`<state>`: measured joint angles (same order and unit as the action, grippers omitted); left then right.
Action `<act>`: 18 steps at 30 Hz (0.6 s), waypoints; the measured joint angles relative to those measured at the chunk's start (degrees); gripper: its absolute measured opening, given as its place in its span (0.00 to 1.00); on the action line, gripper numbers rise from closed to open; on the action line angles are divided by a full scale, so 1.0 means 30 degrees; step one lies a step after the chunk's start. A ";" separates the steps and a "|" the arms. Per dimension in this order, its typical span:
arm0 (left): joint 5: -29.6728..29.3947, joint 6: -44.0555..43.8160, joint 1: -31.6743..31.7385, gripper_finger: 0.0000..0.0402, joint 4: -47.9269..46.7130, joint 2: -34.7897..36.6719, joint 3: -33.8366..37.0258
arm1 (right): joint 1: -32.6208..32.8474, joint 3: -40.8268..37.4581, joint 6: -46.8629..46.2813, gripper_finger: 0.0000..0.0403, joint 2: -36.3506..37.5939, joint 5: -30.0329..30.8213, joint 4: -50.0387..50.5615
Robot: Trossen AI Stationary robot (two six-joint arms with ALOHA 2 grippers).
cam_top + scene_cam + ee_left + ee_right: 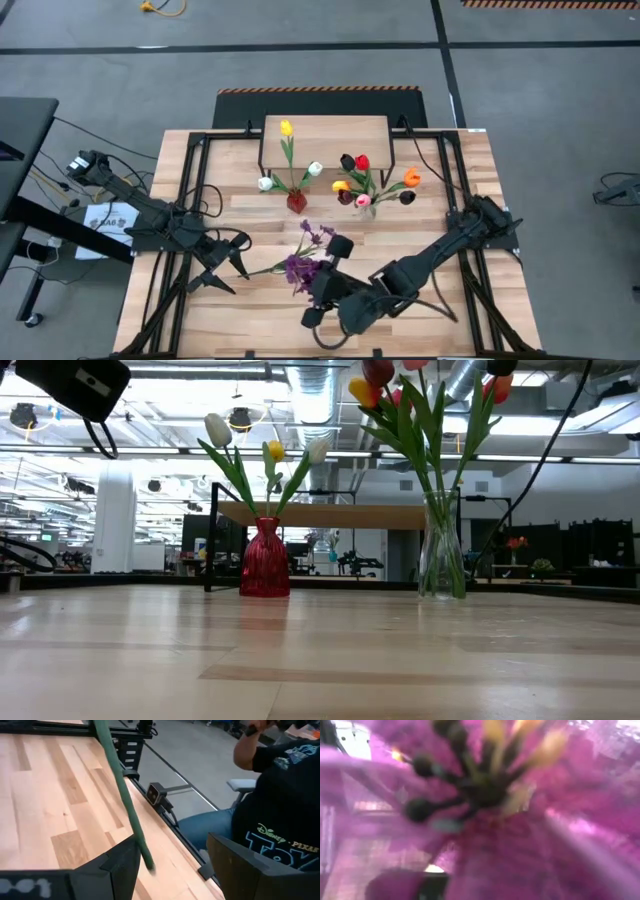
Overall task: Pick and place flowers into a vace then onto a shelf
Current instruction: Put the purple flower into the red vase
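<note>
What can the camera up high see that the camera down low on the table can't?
Only the high view shows both arms, the left gripper open by the green stem, the right gripper shut at the purple flower, and the shelf's top. Only the low view shows the room behind and the shelf from the side. Both show the red vase and the clear vase with tulips.

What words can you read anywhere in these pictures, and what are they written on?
"Disney · PIXAR" in green on the person's dark T-shirt, seen in the left wrist view.
"TOY" in big blue letters below it on the same shirt; the rest is cut off.
Pale marks on the left claw's dark body: too blurred to read.
White paper sheet beside the table in the high view: print too small to read.
</note>
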<state>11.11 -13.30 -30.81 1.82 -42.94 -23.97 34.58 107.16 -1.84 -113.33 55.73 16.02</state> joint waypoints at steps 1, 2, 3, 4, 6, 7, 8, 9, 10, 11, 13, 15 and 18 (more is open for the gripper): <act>-0.0328 -0.0010 -0.0113 0.54 -0.0018 0.0000 0.0000 | 0.0044 -0.0003 0.0172 0.00 0.0248 -0.0034 0.0093; -0.0675 -0.0072 -0.0236 0.54 -0.0076 0.0000 0.0000 | 0.0098 -0.0003 0.0292 0.00 0.0502 -0.0047 0.0140; -0.1038 -0.0203 -0.0363 0.54 -0.0156 0.0000 0.0000 | 0.0105 -0.0003 0.0485 0.00 0.0774 -0.0047 0.0300; -0.1399 -0.0352 -0.0488 0.54 -0.0212 0.0000 0.0000 | 0.0105 -0.0003 0.0645 0.00 0.1046 -0.0067 0.0655; -0.2161 -0.0756 -0.0758 0.54 -0.0342 0.0000 0.0000 | 0.0070 -0.0003 0.0755 0.00 0.1611 -0.0052 0.1527; -0.2518 -0.0937 -0.0917 0.54 -0.0410 0.0000 0.0000 | 0.0022 -0.0003 0.0755 0.00 0.1925 -0.0054 0.1930; -0.2849 -0.1145 -0.1095 0.54 -0.0419 0.0000 0.0000 | -0.0067 0.0008 0.0770 0.00 0.2220 -0.0047 0.2239; -0.3139 -0.1302 -0.1281 0.54 -0.0396 0.0000 0.0000 | -0.0163 0.0122 0.0773 0.00 0.2473 -0.0040 0.2675; -0.3486 -0.1443 -0.1460 0.54 -0.0376 0.0000 0.0000 | -0.0285 0.0373 0.0780 0.00 0.2684 -0.0066 0.3171; -0.3897 -0.1609 -0.1651 0.54 -0.0363 0.0000 0.0000 | -0.0431 0.0661 0.0860 0.00 0.2826 -0.0160 0.3700; -0.4928 -0.2030 -0.2002 0.54 -0.0250 0.0000 0.0000 | -0.0890 0.1422 0.1669 0.00 0.2906 -0.0870 0.4627; -0.6089 -0.2351 -0.2356 0.54 0.0047 -0.0007 0.0000 | -0.1446 0.2362 0.2593 0.00 0.2812 -0.1900 0.5751; -0.7405 -0.2468 -0.2848 0.54 0.1069 -0.0007 0.0000 | -0.2558 0.3865 0.3561 0.00 0.2707 -0.3808 0.7338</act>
<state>-11.11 -20.70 -39.36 5.03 -42.96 -23.97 26.90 118.76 8.84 -105.22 44.31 38.04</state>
